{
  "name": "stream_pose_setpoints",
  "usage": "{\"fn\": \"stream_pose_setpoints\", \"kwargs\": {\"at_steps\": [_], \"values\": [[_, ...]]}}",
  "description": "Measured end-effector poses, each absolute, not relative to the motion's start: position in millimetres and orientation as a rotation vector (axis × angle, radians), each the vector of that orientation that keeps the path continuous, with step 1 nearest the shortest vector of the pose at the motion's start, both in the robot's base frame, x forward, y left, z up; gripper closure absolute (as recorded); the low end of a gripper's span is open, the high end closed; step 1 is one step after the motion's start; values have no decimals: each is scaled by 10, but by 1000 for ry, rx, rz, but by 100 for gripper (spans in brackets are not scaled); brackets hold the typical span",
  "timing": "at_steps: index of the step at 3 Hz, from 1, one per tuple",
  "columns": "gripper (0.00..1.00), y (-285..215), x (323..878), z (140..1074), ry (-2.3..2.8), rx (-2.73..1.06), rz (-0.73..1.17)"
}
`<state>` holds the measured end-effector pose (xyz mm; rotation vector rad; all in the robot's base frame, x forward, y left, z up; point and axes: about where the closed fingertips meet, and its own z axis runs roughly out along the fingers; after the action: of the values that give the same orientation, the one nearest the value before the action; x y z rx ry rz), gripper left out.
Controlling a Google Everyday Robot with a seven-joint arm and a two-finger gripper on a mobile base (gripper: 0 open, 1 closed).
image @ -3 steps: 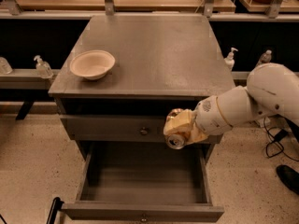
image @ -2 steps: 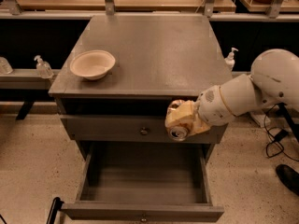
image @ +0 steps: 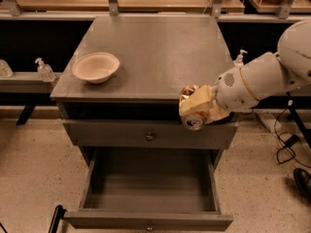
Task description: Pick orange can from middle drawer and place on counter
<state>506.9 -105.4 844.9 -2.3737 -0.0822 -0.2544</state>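
Note:
The orange can point(image: 193, 121) is held in my gripper point(image: 197, 108), tilted on its side with a silver end facing forward. The cream fingers point(image: 204, 101) are shut around it. Can and gripper hang at the front right edge of the grey counter point(image: 155, 47), about level with its top. Below, the middle drawer point(image: 95, 178) is pulled out; its dark floor is bare and a small knob point(image: 149, 225) sits on its front. My white arm point(image: 262, 79) reaches in from the right.
A cream bowl point(image: 95, 67) stands on the counter's left side. A closed drawer front with a knob point(image: 150, 136) is under the counter edge. Clear pump bottles stand left point(image: 44, 71) and right point(image: 239, 58). Cables point(image: 286, 142) lie on the floor at right.
My gripper has lifted the can from in front of the closed drawer front up to the counter's front edge, moving slightly right. The drawer and the bowl have not moved.

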Motion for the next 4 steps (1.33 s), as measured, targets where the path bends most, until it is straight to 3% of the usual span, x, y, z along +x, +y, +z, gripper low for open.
{"fn": "stream_pose_setpoints", "kwargs": {"at_steps": [4], "values": [[100, -1263, 5994, 8408, -100, -2560, -273]]}}
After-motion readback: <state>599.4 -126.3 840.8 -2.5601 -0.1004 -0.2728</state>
